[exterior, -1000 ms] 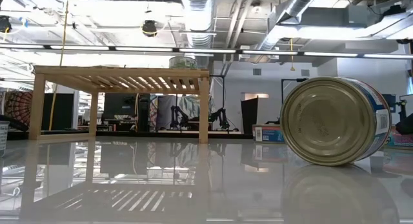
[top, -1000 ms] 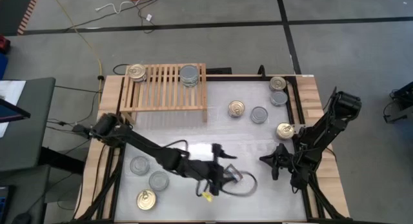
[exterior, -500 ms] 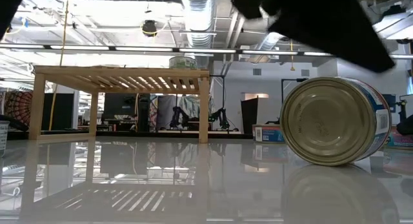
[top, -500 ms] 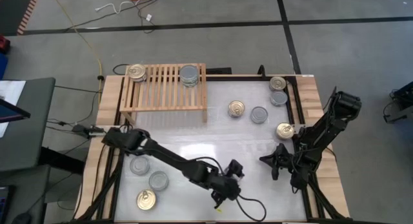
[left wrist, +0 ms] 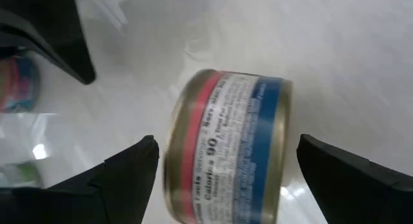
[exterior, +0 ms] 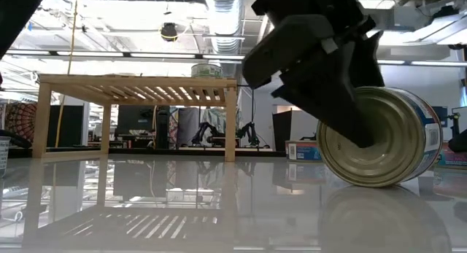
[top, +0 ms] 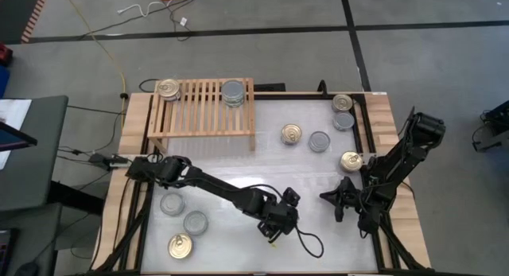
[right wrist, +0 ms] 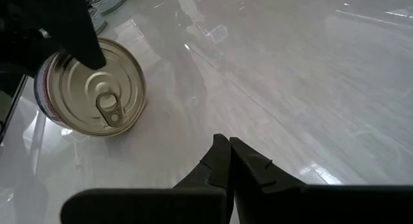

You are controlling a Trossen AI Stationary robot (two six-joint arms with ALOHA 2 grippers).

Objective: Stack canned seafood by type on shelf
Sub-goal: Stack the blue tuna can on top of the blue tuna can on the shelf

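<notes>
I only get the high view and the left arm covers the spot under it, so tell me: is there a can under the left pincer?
Observer: Yes. The left wrist view shows a can lying on its side between the open fingers of the left pincer.
Operator: Is it gripped?
Observer: Apparently not; a thin gap shows on each side of it.
Operator: Which type is it?
Observer: The right wrist view shows a gold pull-tab end.
</notes>
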